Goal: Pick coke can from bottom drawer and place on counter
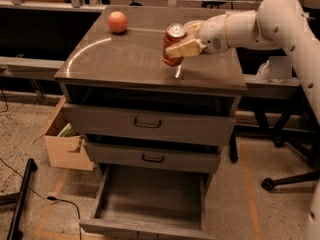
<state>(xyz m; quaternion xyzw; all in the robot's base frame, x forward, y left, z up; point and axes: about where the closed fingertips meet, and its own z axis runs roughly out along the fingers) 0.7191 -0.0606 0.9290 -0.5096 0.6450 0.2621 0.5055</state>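
The red coke can (pixel 172 45) with a silver top is upright in my gripper (pixel 181 43), just above the middle of the counter (pixel 125 59). The gripper is shut on the can, reaching in from the right on the white arm (pixel 250 26). The bottom drawer (pixel 150 199) is pulled open below the two upper drawers and its tray looks empty.
A round orange-red fruit (pixel 117 22) sits at the counter's back left. A cardboard box (pixel 62 141) stands on the floor left of the cabinet. A dark chair base (pixel 285 176) is at the right. A cable and dark bar (pixel 22 199) lie at the lower left.
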